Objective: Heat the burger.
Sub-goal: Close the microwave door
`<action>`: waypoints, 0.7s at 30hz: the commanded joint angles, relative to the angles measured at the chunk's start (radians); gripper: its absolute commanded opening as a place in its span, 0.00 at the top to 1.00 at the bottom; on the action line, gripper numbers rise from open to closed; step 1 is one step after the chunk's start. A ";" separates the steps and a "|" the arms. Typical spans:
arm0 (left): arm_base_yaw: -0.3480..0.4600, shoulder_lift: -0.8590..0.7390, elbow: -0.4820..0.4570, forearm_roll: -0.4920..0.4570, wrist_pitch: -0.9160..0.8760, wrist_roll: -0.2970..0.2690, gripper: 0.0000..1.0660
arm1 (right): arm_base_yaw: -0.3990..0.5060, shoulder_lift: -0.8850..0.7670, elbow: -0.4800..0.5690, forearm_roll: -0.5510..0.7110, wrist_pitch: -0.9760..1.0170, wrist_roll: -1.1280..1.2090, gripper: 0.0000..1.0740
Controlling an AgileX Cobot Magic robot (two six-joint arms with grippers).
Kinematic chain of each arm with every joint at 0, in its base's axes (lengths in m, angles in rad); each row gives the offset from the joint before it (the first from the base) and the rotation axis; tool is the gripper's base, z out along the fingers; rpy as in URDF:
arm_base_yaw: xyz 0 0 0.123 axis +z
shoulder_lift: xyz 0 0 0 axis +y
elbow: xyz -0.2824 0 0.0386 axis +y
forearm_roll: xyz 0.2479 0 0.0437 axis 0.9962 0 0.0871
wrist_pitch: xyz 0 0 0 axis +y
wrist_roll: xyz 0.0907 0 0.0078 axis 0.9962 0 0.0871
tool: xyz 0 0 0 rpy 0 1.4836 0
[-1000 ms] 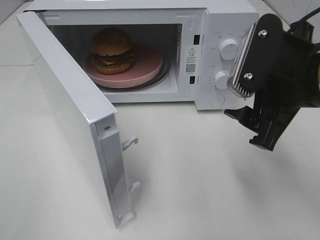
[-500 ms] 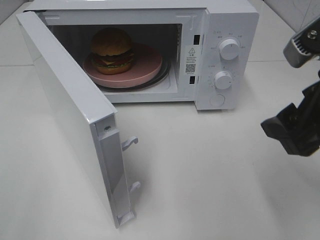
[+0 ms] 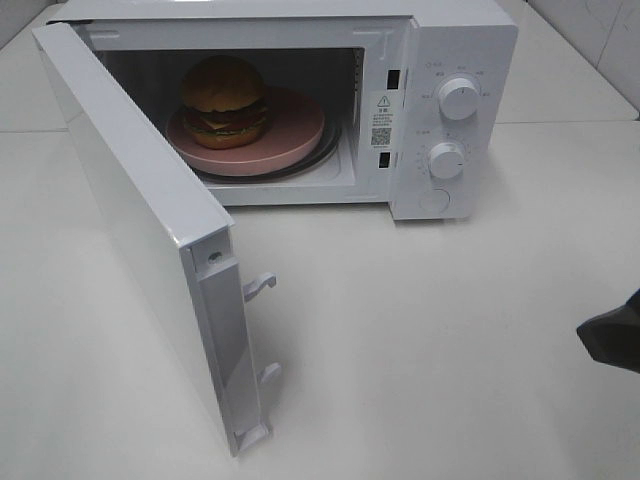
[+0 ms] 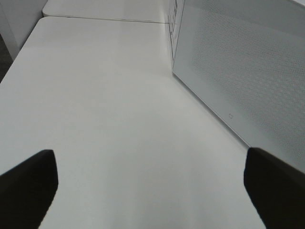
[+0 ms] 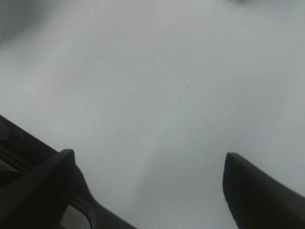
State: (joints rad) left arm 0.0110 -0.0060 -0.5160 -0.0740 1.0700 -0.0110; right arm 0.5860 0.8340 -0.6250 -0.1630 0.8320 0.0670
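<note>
The burger [image 3: 224,100], with a brown domed bun and yellow cheese, stands on a pink plate [image 3: 290,135] inside the white microwave [image 3: 455,40]. The microwave door [image 3: 130,210] hangs wide open toward the front left. Only a dark tip of my right arm [image 3: 615,340] shows at the right edge of the high view. In its wrist view my right gripper [image 5: 147,176] is open over bare table, nothing between its fingers [image 5: 252,191]. My left gripper [image 4: 150,186] is open too, facing empty table with the door's outer face [image 4: 238,71] beside it.
Two white dials [image 3: 458,98] and a round button sit on the microwave's front panel. The door's latch hooks [image 3: 260,285] stick out from its free edge. White table [image 3: 420,350] lies in front of the microwave.
My right arm has pulled away from the dial panel, down and to the right, until only its tip shows at the high view's edge. Burger, plate and door have not moved.
</note>
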 commanded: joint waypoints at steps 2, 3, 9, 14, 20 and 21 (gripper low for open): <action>-0.006 -0.004 0.000 0.002 0.000 -0.002 0.08 | -0.003 -0.061 0.019 0.054 0.040 -0.034 0.28; -0.006 -0.004 0.000 0.002 0.000 -0.002 0.08 | -0.003 -0.061 0.019 0.054 0.040 -0.034 0.28; -0.006 -0.004 0.000 0.002 0.000 -0.002 0.08 | -0.004 -0.216 0.065 0.055 0.040 -0.010 0.29; -0.006 -0.004 0.000 0.002 0.000 -0.002 0.08 | -0.005 -0.327 0.070 0.024 0.077 0.061 0.29; -0.006 -0.004 0.000 0.002 0.000 -0.002 0.08 | -0.162 -0.420 0.070 0.021 0.171 0.042 0.29; -0.006 -0.004 0.000 0.002 0.000 -0.002 0.08 | -0.213 -0.457 0.070 0.023 0.196 0.035 0.29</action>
State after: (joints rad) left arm 0.0110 -0.0060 -0.5160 -0.0740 1.0700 -0.0110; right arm 0.4390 0.4220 -0.5600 -0.1340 0.9870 0.1180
